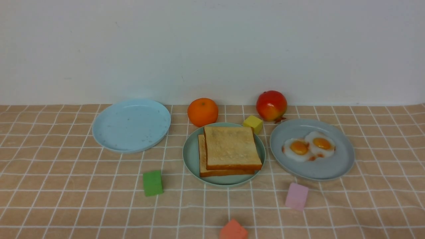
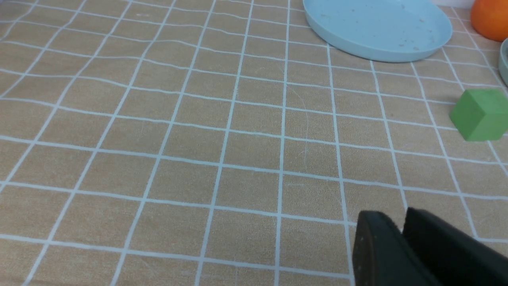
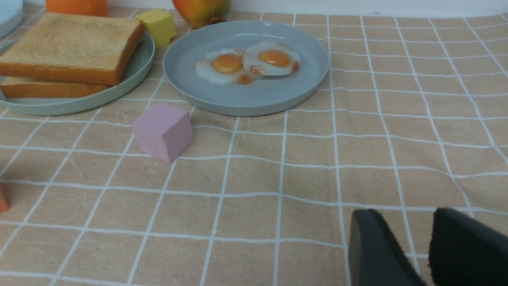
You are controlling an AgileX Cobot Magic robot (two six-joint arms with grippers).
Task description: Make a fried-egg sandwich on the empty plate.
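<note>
The mint-green plate (image 1: pixel 190 156) sits mid-table and holds two golden toast slices (image 1: pixel 230 146) stacked slightly askew. Nothing white shows between them. Two fried eggs (image 1: pixel 308 146) with orange yolks lie on the grey-blue plate (image 1: pixel 342 159) to its right. Neither arm appears in the front view. In the left wrist view my left gripper (image 2: pixel 397 216) hangs over bare cloth with only a narrow slit between its fingers and nothing in it. In the right wrist view my right gripper (image 3: pixel 408 214) stands open and holds nothing, on the near side of the egg plate (image 3: pixel 246 99) and the toast (image 3: pixel 67 43).
A light sky-blue plate (image 1: pixel 131 124) with nothing on it stands at the left. An orange (image 1: pixel 202 112), a red-yellow fruit (image 1: pixel 271 105) and a yellow cube (image 1: pixel 253 123) sit behind the plates. Green (image 1: pixel 152 183), pink (image 1: pixel 296 196) and orange-red (image 1: pixel 233 230) cubes lie nearer me.
</note>
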